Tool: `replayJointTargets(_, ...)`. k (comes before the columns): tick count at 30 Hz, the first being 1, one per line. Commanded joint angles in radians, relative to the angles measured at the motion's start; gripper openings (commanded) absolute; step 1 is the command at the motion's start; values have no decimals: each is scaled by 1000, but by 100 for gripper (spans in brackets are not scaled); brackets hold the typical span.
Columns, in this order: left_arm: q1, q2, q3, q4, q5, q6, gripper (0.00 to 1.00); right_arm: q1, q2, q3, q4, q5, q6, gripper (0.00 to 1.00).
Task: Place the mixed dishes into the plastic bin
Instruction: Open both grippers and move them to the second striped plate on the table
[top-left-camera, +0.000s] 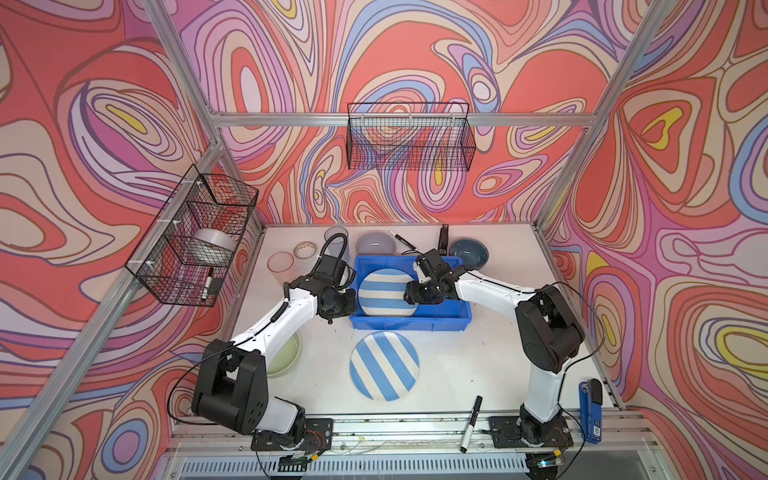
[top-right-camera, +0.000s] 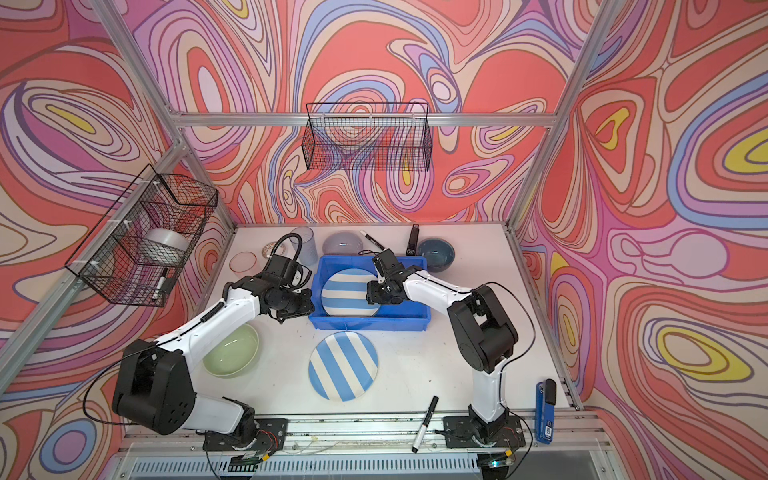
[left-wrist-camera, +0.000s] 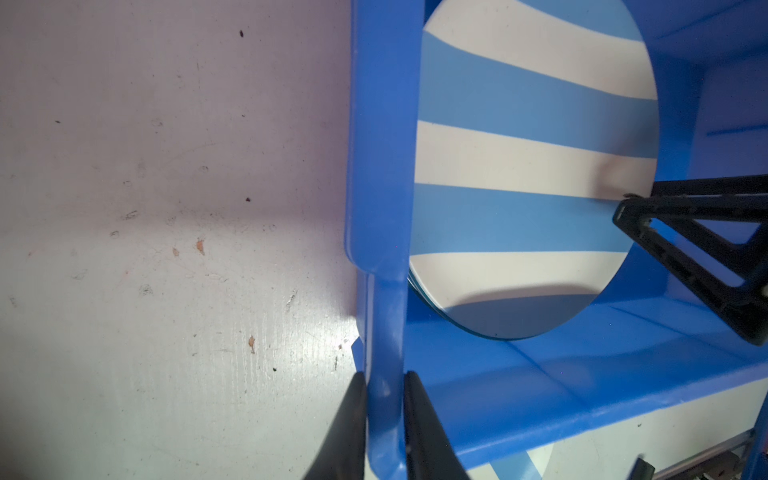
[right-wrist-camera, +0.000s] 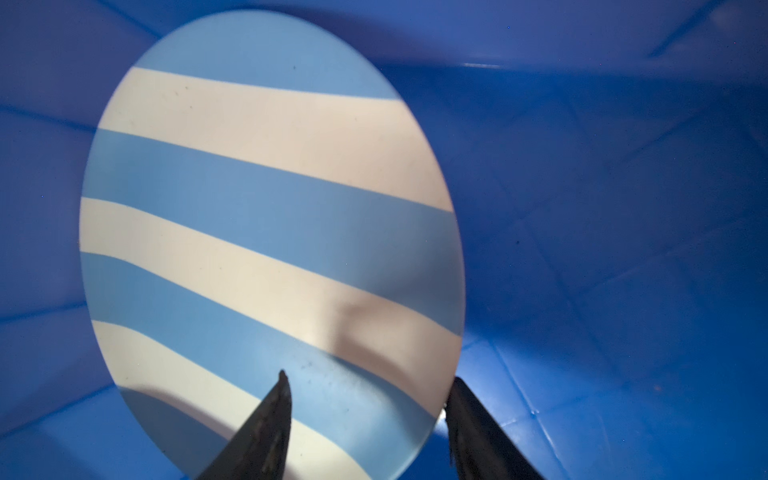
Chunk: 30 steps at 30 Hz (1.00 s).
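Blue-white striped plate (right-wrist-camera: 270, 232) lies inside plastic bin (top-left-camera: 415, 324); right pincer (right-wrist-camera: 369, 376) open astride its edge, left pincer (left-wrist-camera: 384, 376) clamps bin wall. Risk: pulling back, a jaw could snag rim, flip plate.

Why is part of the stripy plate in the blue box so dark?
Right wrist view: a shadow crosses the plate near the right gripper, and the box is dim. Left wrist view: another shadow covers one edge of the plate; the table shows a bright glare patch.
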Motion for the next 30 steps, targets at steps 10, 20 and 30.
replayJointTargets(10, 2, -75, 19, -75, -43, 2, 39, 7, -120, 25, -111, 150, -48, 63)
replayJointTargets(20, 2, -236, -80, -159, -8, -1, 43, 22, -408, -146, -93, 97, -24, 63)
replayJointTargets(30, -28, -383, -281, -101, 46, -111, 33, 188, -726, -471, -34, 16, 69, 60)
